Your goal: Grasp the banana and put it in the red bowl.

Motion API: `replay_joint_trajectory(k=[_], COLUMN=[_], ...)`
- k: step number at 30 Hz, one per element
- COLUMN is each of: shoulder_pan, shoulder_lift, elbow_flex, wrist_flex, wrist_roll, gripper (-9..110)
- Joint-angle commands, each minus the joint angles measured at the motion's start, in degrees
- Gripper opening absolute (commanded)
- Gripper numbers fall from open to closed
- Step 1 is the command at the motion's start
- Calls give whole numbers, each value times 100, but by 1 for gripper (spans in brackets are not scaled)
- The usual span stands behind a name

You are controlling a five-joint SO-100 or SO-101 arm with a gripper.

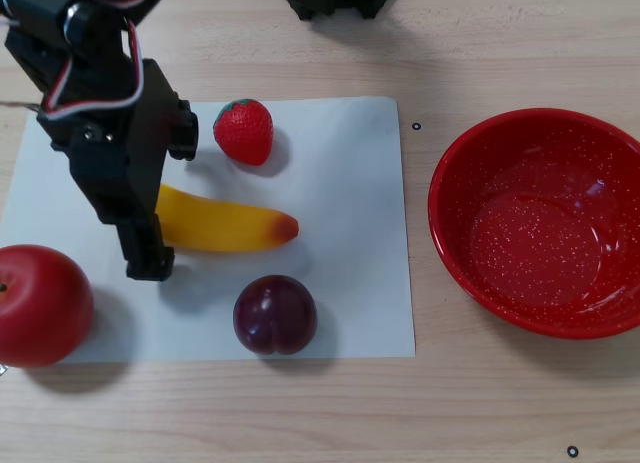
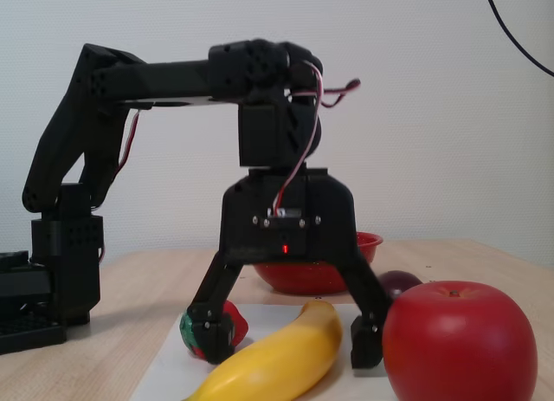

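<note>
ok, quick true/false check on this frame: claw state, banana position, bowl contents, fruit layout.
1. The black two-finger claw is open and straddles the long glossy yellow plastic banana. True.
2. The banana is already inside the large red speckled bowl. False: it lies on the white paper sheet, and the bowl is empty.
3. In the other view, the red toy strawberry lies above the banana and the dark purple plum below it. True.
4. The big red apple sits in the bowl. False: it sits at the sheet's lower left corner in that view.
5. The banana is lifted off the sheet. False: it rests on it.
</note>
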Motion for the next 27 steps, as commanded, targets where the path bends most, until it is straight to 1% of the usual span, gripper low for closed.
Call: replay_joint_trajectory(k=[1, 6, 12, 27], shoulder_pan=[62, 79, 97, 114], shoulder_lift=[352, 246, 167, 35], elbow_flex=[-879, -923, -993, -976], wrist_flex=[123, 132, 193, 220], wrist_roll=[-88, -123, -141, -202], gripper=[74, 74, 70, 69])
